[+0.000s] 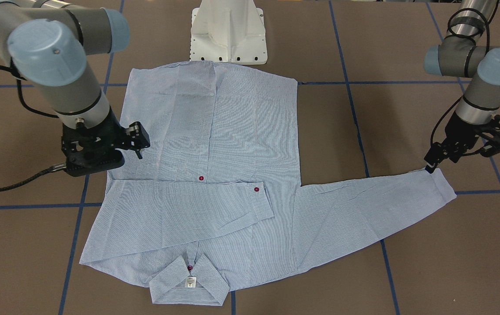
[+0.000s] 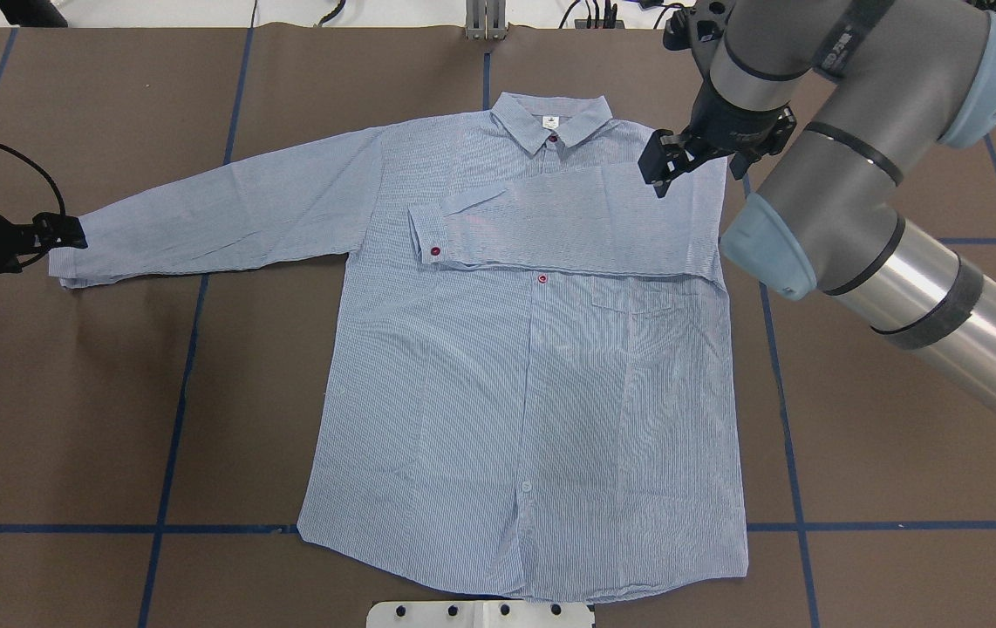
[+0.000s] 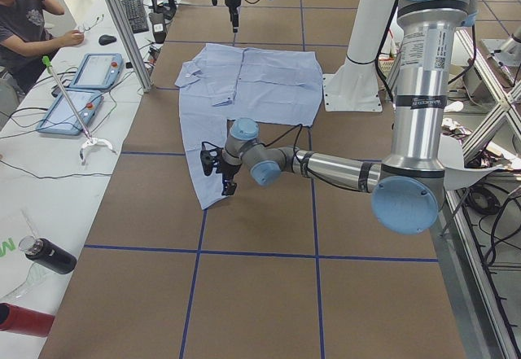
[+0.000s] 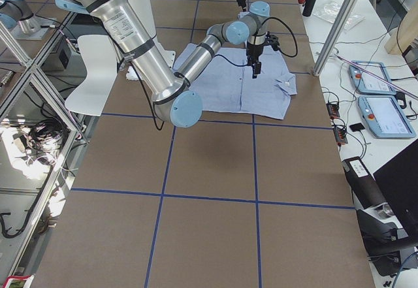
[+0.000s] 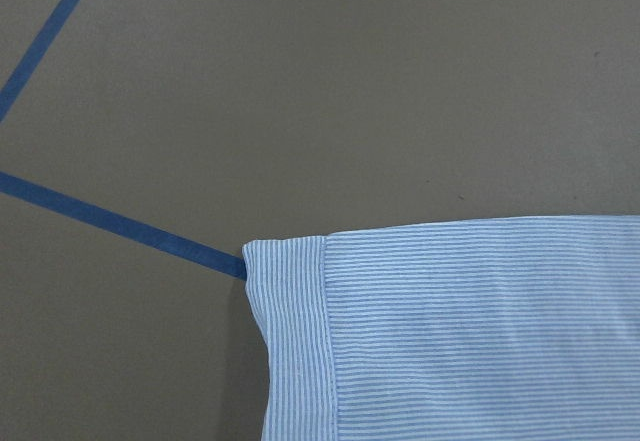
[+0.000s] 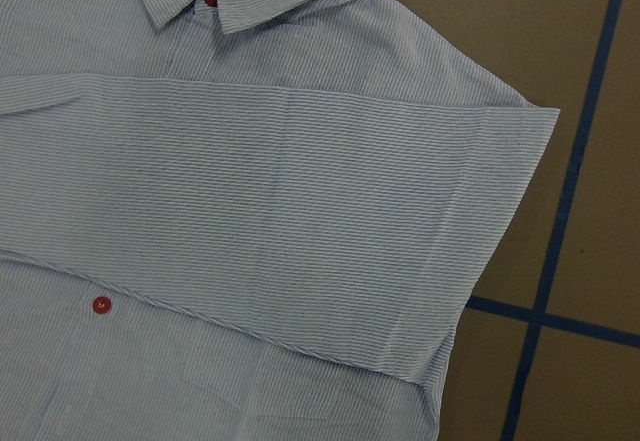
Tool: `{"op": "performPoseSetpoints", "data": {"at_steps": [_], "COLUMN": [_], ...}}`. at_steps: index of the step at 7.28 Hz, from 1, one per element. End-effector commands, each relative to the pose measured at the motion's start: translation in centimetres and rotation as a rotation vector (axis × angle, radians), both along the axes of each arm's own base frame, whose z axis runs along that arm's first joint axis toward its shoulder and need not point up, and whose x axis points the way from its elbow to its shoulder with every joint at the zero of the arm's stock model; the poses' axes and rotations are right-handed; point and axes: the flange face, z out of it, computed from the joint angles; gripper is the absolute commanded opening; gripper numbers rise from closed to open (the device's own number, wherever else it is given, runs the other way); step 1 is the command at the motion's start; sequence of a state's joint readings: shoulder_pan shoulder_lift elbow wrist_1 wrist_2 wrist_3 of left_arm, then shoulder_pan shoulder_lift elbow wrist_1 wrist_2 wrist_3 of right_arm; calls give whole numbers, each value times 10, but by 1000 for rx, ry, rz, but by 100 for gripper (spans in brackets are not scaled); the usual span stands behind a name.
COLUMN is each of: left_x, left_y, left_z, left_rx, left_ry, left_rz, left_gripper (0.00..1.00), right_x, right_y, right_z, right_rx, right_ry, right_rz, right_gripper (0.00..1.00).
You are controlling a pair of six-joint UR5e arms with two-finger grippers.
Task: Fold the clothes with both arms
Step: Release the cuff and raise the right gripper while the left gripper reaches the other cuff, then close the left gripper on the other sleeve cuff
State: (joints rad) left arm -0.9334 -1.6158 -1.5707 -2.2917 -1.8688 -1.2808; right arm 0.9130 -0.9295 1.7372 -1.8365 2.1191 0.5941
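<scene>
The clothes are one light blue striped shirt (image 2: pixel 533 375) lying flat and front up on the brown table. One sleeve (image 2: pixel 568 227) is folded across the chest, with its red-buttoned cuff near the placket. The other sleeve (image 2: pixel 228 209) stretches straight out toward my left arm. My left gripper (image 1: pixel 464 154) is low at that sleeve's cuff (image 5: pixel 300 341), one fingertip at the cuff's corner. Its jaws look open, and the cuff lies flat. My right gripper (image 2: pixel 707 153) hovers above the folded sleeve's shoulder end, open and holding nothing.
The white pedestal base (image 1: pixel 228 35) stands at the shirt's hem. Blue tape lines (image 1: pixel 75 227) grid the table. Beside the table's far side, a person (image 3: pixel 24 25) sits at a bench holding tablets (image 3: pixel 102 70) and bottles (image 3: pixel 49 255).
</scene>
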Motion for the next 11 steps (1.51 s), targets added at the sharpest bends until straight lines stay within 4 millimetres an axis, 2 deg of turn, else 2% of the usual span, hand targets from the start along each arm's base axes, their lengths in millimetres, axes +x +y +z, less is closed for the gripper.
{"op": "performPoseSetpoints", "data": {"at_steps": [1, 5, 6, 8, 9, 11], "left_x": [10, 7, 7, 6, 7, 7], "left_y": [-7, -1, -1, -1, -1, -1], "left_z": [23, 34, 35, 38, 38, 38], "left_rx": [9, -8, -10, -15, -15, -17], "left_ry": [-10, -23, -23, -27, -25, -24], "left_rz": [-1, 1, 0, 0, -1, -5], "left_gripper": [92, 67, 60, 51, 42, 16], "right_x": [14, 11, 3, 4, 4, 6], "right_y": [-4, -2, 0, 1, 2, 2], "right_z": [6, 3, 2, 1, 2, 1], "right_rx": [-12, -9, -10, -8, -8, -6], "right_ry": [-9, -10, -9, -12, -12, -12], "right_rz": [-15, -16, -22, -24, -24, -22], "right_gripper": [100, 100, 100, 100, 100, 100]}}
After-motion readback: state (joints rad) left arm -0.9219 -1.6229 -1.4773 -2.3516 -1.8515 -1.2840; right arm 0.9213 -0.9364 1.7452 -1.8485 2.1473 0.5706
